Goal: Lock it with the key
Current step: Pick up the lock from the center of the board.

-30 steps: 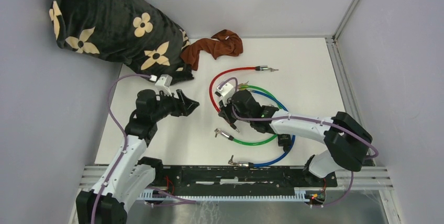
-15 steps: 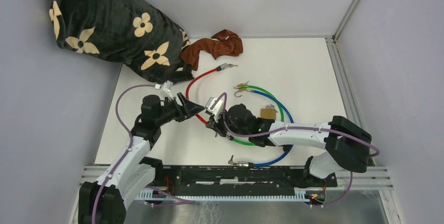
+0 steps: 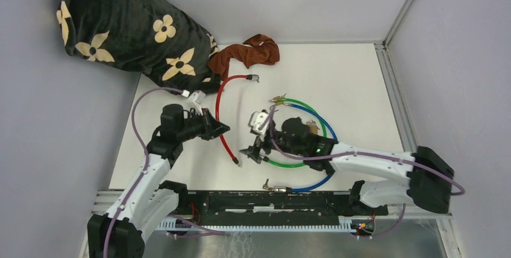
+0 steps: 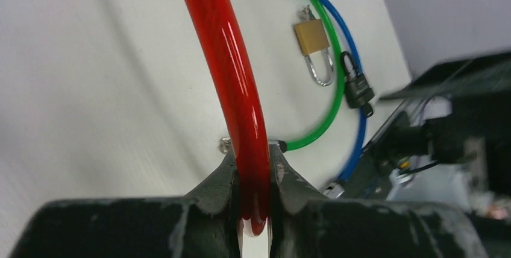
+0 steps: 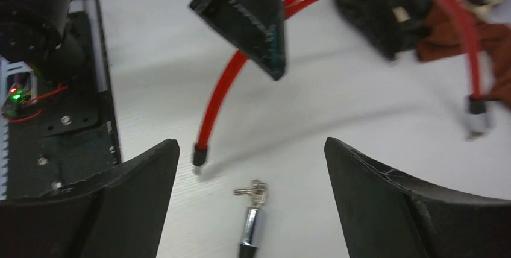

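Note:
My left gripper (image 3: 218, 130) is shut on the red cable (image 3: 220, 98), which fills the left wrist view between the jaws (image 4: 253, 167). My right gripper (image 3: 252, 151) stands wide open well above the table (image 5: 250, 143). Beyond its fingers lies a small silver key (image 5: 253, 190), stuck in the metal end of the green cable (image 3: 294, 165). The red cable's black tip (image 5: 197, 155) rests just left of the key. A brass padlock (image 4: 311, 36) and a black padlock (image 4: 357, 88) lie inside the cable loops.
A blue cable (image 3: 319, 182) loops round the green one. A black flowered blanket (image 3: 120, 23) fills the far left corner, with a brown cloth (image 3: 247, 53) beside it. The black mounting rail (image 3: 271, 201) runs along the near edge.
The right gripper dragged the red cable leftward, then let it go and opened. The left gripper closed on the red cable, whose free end now lies near the key.

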`<state>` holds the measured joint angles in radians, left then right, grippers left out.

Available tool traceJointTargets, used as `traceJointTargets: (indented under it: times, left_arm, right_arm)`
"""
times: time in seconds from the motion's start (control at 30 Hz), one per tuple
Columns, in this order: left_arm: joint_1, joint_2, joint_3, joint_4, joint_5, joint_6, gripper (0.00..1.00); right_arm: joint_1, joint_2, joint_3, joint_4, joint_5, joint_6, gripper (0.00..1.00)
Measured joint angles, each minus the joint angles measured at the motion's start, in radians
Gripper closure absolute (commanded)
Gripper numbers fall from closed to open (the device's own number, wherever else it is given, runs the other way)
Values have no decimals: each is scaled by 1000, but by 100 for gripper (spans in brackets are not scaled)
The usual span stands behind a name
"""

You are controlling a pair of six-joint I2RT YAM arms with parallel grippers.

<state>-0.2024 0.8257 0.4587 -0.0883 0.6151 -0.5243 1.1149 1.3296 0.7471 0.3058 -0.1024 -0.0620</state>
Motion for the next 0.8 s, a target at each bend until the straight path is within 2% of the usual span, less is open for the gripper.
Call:
traceJointTargets:
  times: [0.2,0.27,0.37,0.53,0.8]
  left_arm:
    - [0,0,257,-329,84,626,98]
    - [0,-1,346,-447,115,840,98]
    - [0,1,451,-601,135,1074,98]
    - [0,-3,534,-742,147,1284,98]
    - [-1,-91,526,-822,177,1394,98]
  right_arm:
    - [-187,-337,-47,-37,-3,-75,2]
    - [-260,-398,-46,-51,-15,-104,2]
    - [-293,-425,-46,-95,-45,-170,2]
    - [-295,-423,-46,-176,-85,-266,2]
    - [-299,-352,-46,-261,-187,-333,2]
